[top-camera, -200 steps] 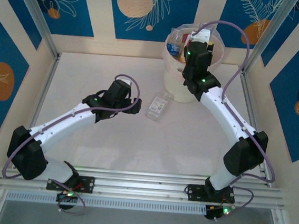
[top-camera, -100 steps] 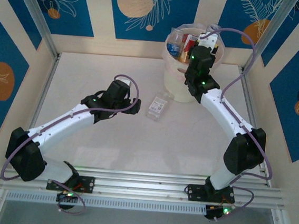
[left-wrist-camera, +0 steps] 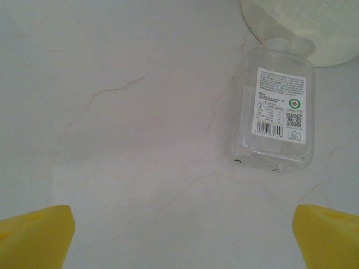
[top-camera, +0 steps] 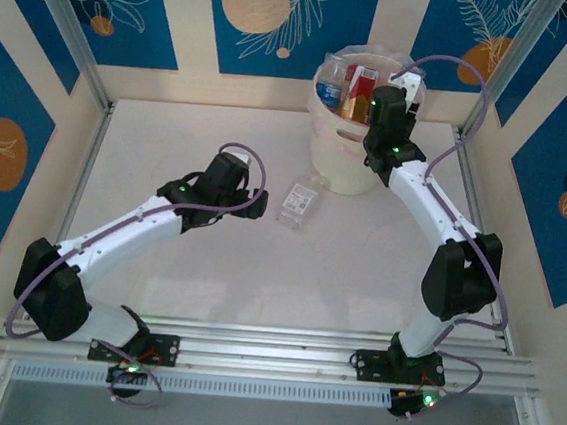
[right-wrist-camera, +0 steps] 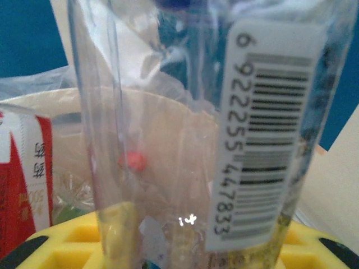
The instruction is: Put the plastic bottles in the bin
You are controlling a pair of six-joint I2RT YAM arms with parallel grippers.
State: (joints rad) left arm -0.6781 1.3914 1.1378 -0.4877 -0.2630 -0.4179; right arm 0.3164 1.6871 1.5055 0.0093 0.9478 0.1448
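A clear bottle [top-camera: 298, 202] with a white label lies flat on the table just left of the bin [top-camera: 340, 170]. In the left wrist view this bottle [left-wrist-camera: 277, 112] is ahead and to the right, its top against the bin's base [left-wrist-camera: 314, 28]. My left gripper [left-wrist-camera: 182, 238] is open above bare table, yellow fingertips [left-wrist-camera: 39, 235] wide apart. My right gripper [top-camera: 401, 83] hovers at the bin's right rim, shut on a clear barcode-labelled bottle [right-wrist-camera: 196, 140]. A blue-labelled bottle and a red-and-white carton stick up from the cream-white bin.
The bin stands against the back wall, with a clear bag liner [right-wrist-camera: 33, 84] over its rim. Metal frame posts [top-camera: 65, 31] rise at the back corners. Open table surface [top-camera: 258, 270] lies between the two arms.
My right gripper has carried its bottle from the bin's front middle to the right rim. The left arm and the lying bottle have stayed put.
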